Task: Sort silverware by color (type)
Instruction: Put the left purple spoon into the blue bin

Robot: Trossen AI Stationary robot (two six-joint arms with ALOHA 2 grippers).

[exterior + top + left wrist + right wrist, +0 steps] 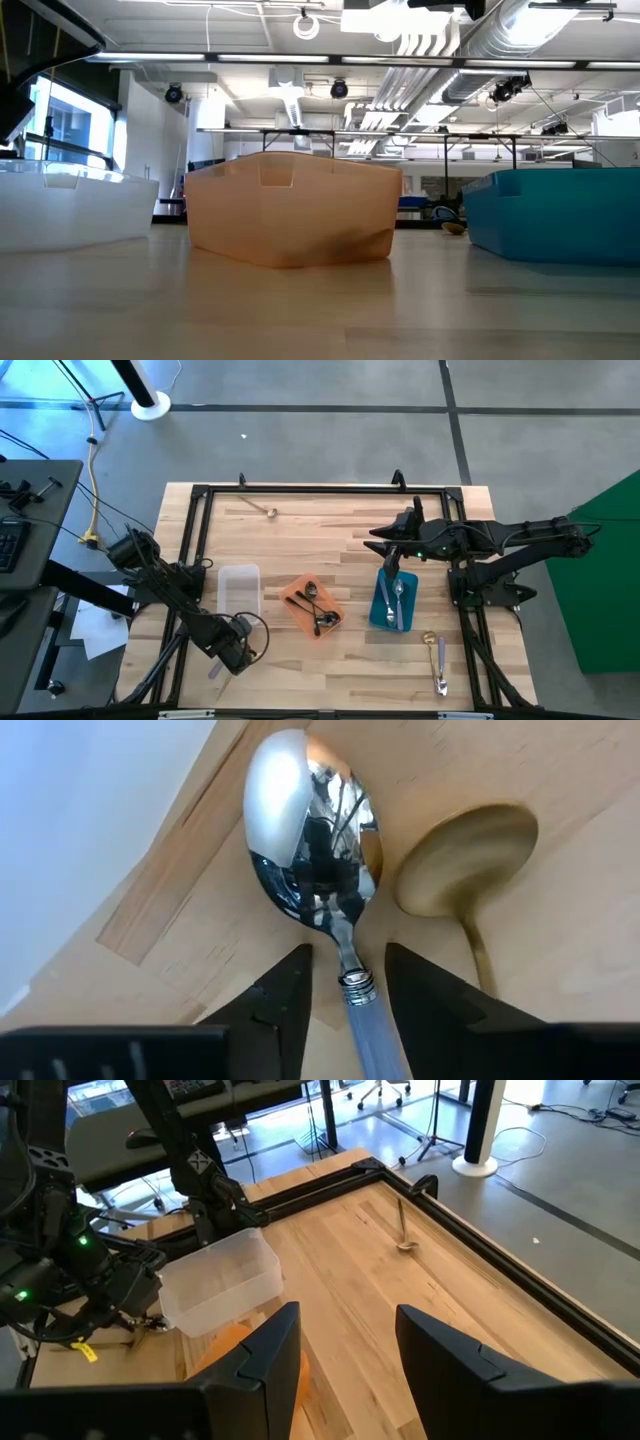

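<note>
A silver spoon with a lilac handle [315,840] lies flat on the wood near the table's near-left corner, and a gold spoon [462,868] lies beside it. My left gripper [348,960] points down over them, open. One finger stands on each side of the silver spoon's neck, with a gap showing on both sides. In the high view my left gripper [235,650] covers most of both spoons, and only the handles stick out. My right gripper [345,1345] waits open, high above the blue tray [380,618].
A clear tray [240,588] stands just beyond my left gripper. The orange tray [296,598] holds dark spoons and the blue tray holds silver ones. A gold spoon [430,641] and a lilac-handled spoon [440,672] lie near right. One spoon [262,510] lies far left.
</note>
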